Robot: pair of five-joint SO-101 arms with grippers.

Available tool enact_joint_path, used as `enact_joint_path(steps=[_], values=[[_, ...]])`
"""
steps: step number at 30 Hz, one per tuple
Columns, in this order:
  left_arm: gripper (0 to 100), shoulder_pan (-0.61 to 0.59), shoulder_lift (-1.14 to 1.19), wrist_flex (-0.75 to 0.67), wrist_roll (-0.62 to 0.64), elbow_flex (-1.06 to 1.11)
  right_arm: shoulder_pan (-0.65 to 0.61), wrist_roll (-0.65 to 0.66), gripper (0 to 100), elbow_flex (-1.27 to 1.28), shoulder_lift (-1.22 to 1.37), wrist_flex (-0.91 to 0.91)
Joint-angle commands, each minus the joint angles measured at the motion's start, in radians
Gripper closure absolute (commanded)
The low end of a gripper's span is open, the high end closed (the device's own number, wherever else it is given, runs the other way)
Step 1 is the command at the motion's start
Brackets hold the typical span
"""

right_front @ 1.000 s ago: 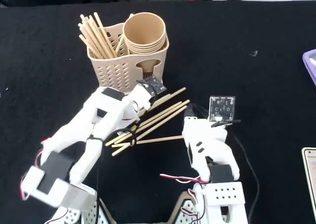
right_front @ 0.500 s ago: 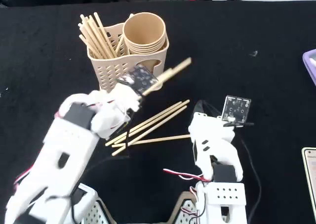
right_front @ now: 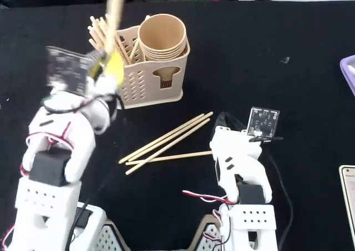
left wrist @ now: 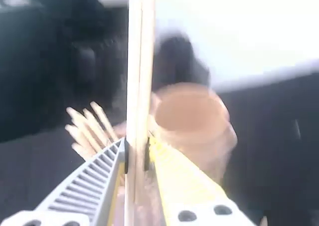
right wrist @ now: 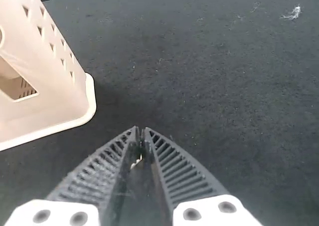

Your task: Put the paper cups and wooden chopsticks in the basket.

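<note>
Well, the table [right_front: 288, 96] has a black cloth on it, and a purple thing [right_front: 349, 73] peeks in at one edge. From above, the tan basket [right_front: 150, 87] stands at the far side. The paper cups [right_front: 162, 35] sit stacked in one part of it, and a bunch of chopsticks [right_front: 101, 37] stands in the other part. A few loose chopsticks [right_front: 166, 140] lie on the cloth, between the basket and the arms.

The left gripper [right_front: 109, 68] is up high beside the basket. Its wrist view shows it pinching two chopsticks [left wrist: 139, 61] that point straight up. The right gripper [right wrist: 138, 136] is low over the cloth near the basket's corner, jaws pressed together with nothing in them.
</note>
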Motion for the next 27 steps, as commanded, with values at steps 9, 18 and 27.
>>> enact_joint_path(steps=[9, 18, 27], values=[[97, -0.025, 0.213, -0.632, 0.153, 0.125, -0.017, -0.009, 97.9, -0.004, -0.018, -0.021], [97, -0.033, 0.494, -0.634, 0.155, 0.008, -0.017, -0.009, 97.9, -0.004, -0.018, -0.026], [88, -0.035, 0.54, -0.631, 0.195, 0.013, -0.017, -0.009, 97.9, -0.004, -0.019, -0.026]])
